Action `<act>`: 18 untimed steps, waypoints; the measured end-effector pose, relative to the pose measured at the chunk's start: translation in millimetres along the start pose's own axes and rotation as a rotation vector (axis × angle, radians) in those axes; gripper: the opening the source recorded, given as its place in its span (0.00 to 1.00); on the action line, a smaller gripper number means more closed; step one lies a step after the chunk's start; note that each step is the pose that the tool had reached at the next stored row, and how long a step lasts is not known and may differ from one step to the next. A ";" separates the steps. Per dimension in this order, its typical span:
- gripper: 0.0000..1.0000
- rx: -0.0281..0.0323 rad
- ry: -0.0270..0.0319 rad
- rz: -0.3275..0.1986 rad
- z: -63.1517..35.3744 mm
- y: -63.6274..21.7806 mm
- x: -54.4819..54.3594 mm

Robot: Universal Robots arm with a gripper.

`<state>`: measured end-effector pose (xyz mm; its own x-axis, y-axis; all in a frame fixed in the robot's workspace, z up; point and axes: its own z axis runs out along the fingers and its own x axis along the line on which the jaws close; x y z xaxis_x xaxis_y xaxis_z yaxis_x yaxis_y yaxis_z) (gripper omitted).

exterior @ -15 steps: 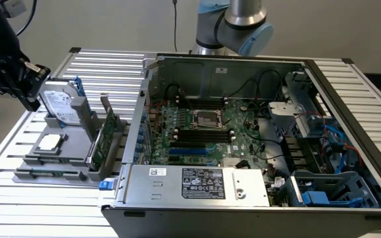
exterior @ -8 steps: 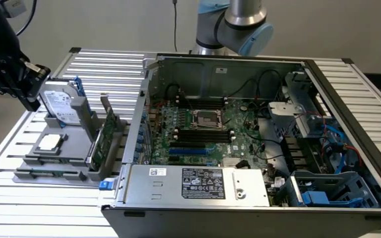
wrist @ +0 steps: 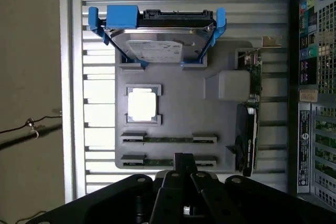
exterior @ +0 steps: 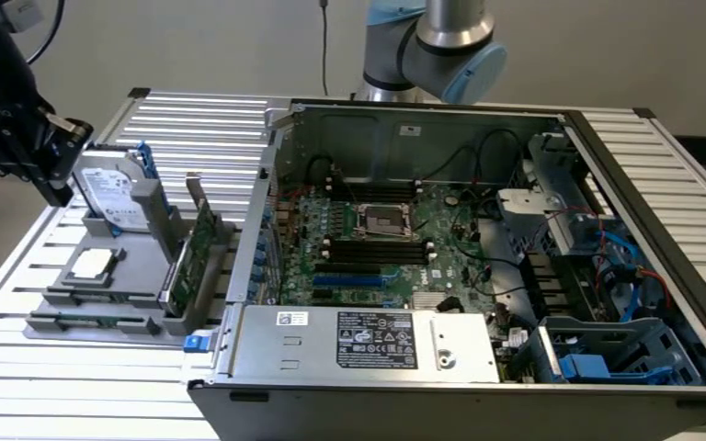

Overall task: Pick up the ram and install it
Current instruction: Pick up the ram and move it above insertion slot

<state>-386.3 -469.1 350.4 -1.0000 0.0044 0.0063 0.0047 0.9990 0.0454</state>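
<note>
The ram [exterior: 87, 321] lies in the gray tray [exterior: 139, 274], at 8 o'clock in the exterior view. The gripper [wrist: 184, 160] hangs above, fingers pressed together. Coming down like that, it could bump the ram.

Soft, even light fills the exterior view; the slatted table [exterior: 34, 367] shines pale and the inside of the computer case [exterior: 427, 138] sits in mild shade. In the wrist view the processor [wrist: 142, 103] glares blank white, while the gripper [wrist: 184, 162] is near-black in shadow.
</note>
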 end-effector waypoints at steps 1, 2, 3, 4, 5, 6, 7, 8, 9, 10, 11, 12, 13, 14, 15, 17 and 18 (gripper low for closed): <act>0.11 0.0001 0.0008 -0.018 0.1 0.0 0.0; 0.11 0.0003 0.0017 -0.037 0.1 0.0 0.0; 0.11 0.0004 0.0026 -0.055 0.1 0.0 0.0; 0.11 0.0005 0.0034 -0.074 0.2 0.0 0.0; 0.11 0.0006 0.0042 -0.091 0.3 0.0 0.0; 0.11 0.0007 0.0050 -0.109 0.4 0.0 0.0; 0.11 0.0008 0.0058 -0.127 0.5 0.0 0.0; 0.11 0.0009 0.0066 -0.145 0.7 -0.1 0.0; 0.11 0.0010 0.0074 -0.163 0.8 0.0 0.0; 0.11 0.0012 0.0083 -0.182 1.0 0.0 0.0; 0.11 0.0012 0.0091 -0.200 1.1 -0.1 -0.1; 0.11 0.0014 0.0100 -0.219 1.3 -0.1 0.0; 0.11 0.0015 0.0108 -0.237 1.4 -0.1 0.0; 0.11 0.0016 0.0116 -0.255 1.6 -0.1 0.0; 0.11 0.0018 0.0125 -0.273 1.8 -0.1 0.0; 0.11 0.0020 0.0141 -0.310 2.1 -0.1 0.0; 0.11 0.0021 0.0149 -0.328 2.3 -0.1 -0.1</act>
<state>-386.2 -469.1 348.1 -0.9480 -0.3181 0.0063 -0.3175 0.9472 0.0454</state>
